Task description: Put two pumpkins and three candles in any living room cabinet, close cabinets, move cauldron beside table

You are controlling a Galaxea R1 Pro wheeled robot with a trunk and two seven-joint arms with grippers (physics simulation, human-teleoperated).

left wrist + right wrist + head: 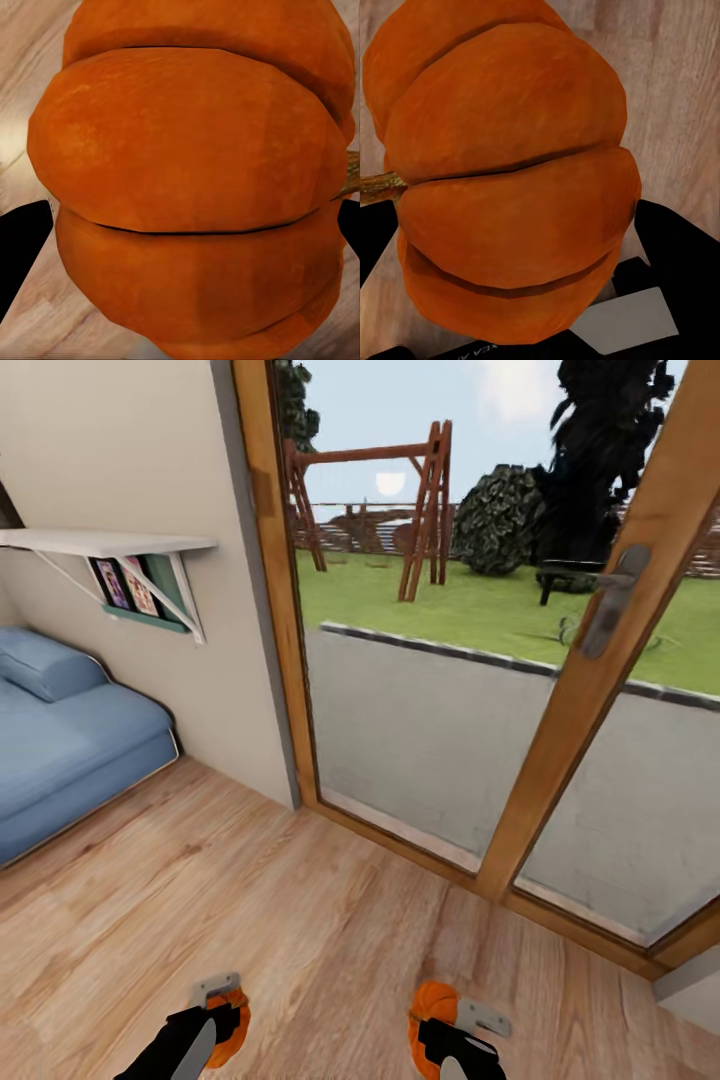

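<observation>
A: From the head, what's there?

B: Each arm carries a pumpkin low over the wood floor [300,920]. The left gripper [222,1015] pinches the left pumpkin [232,1028]; the right gripper [450,1028] pinches the right pumpkin [432,1015]. Ahead stands a glass door [420,720] onto a garden, with a blue sofa [70,750] at the left under a wall shelf [100,543].

A: And the left wrist?

B: The pumpkin [187,187] sits between two dark fingers [19,251], one at each end. They press on its stem end and base, and floor shows past it.

A: The right wrist?

B: Same hold. That pumpkin [506,180] lies sideways between the fingers [675,247], its stem [379,186] pointing off to one side.

A: How will they handle?

B: Light and stiff, I judge: the rind looks hard and won't give under the pads. The bulging ribs are smooth and rounded, so a fruit could roll or slip if squeezed off centre. Gripping across the narrower way, as here, looks soundest; the stem seems too thin and brittle to trust.
</observation>
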